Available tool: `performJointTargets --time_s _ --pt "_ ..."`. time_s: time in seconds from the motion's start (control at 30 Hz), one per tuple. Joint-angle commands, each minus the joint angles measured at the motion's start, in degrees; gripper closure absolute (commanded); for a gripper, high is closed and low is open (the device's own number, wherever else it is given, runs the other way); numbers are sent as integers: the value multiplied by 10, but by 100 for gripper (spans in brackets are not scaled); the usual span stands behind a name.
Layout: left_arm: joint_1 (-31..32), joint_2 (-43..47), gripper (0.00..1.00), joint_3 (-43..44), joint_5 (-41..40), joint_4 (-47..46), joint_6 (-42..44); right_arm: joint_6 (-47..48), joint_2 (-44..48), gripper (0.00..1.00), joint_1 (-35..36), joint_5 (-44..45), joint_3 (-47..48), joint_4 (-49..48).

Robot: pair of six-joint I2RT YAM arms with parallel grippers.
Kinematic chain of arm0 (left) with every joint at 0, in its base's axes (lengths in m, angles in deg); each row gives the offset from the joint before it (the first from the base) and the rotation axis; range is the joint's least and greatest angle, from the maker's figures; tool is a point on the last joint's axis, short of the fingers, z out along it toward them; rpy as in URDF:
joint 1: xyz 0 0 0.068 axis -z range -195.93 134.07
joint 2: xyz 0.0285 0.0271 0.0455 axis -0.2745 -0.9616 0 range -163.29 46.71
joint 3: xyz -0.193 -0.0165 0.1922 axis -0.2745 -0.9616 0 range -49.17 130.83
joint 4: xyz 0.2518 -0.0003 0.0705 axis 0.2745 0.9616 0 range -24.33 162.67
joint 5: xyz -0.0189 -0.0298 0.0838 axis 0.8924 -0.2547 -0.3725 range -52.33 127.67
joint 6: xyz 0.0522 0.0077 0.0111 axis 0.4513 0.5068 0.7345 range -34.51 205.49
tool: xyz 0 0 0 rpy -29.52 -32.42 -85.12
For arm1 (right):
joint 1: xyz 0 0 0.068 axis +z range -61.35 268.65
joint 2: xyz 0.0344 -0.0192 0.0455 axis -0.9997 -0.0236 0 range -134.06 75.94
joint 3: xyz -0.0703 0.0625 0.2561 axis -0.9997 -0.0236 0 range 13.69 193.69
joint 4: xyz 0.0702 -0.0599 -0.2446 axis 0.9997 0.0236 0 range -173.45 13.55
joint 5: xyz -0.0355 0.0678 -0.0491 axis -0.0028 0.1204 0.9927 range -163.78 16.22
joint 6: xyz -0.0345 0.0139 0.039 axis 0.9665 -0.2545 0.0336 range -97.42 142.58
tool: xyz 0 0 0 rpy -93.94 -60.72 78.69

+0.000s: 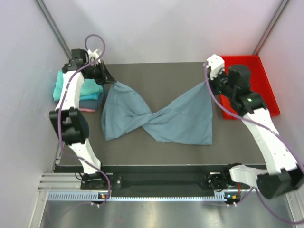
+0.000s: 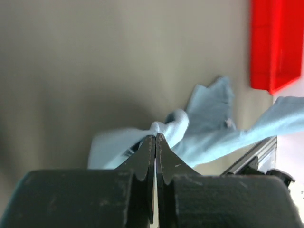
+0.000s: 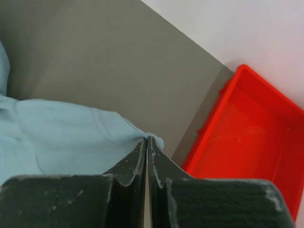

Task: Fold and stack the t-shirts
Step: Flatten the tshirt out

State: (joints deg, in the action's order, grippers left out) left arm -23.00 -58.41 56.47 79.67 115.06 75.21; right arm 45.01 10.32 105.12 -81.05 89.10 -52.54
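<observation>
A dusty grey-blue t-shirt (image 1: 156, 116) hangs stretched between both arms above the dark table, twisted in the middle like a bow tie. My left gripper (image 1: 113, 81) is shut on its upper left corner; in the left wrist view the pale cloth (image 2: 190, 133) bunches at the closed tips (image 2: 156, 136). My right gripper (image 1: 207, 81) is shut on the upper right corner, the cloth (image 3: 71, 137) pinched at its tips (image 3: 147, 138). More t-shirts, teal (image 1: 64, 85) on top with blue and pink edges beneath, lie stacked at the far left behind the left arm.
A red plastic tray (image 1: 263, 85) sits at the back right, partly under the right arm, and shows in the right wrist view (image 3: 247, 142) and the left wrist view (image 2: 275, 42). The dark table (image 1: 156, 76) is walled on three sides.
</observation>
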Motion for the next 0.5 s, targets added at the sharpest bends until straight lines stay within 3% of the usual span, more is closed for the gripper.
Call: performJointTargets --time_s 0.0,0.17,0.27,0.47 --pt "0 -63 100 117 -21 -7 -5 5 -71 100 -21 9 52 -130" --pt "1 -125 100 253 -45 -46 -11 -33 -202 100 -35 16 274 -133" --pt "1 -119 100 258 -20 -69 -16 -35 -214 100 -35 16 347 -129" --pt "1 -99 100 206 1 -86 -42 -24 -148 100 -25 -36 319 -52"
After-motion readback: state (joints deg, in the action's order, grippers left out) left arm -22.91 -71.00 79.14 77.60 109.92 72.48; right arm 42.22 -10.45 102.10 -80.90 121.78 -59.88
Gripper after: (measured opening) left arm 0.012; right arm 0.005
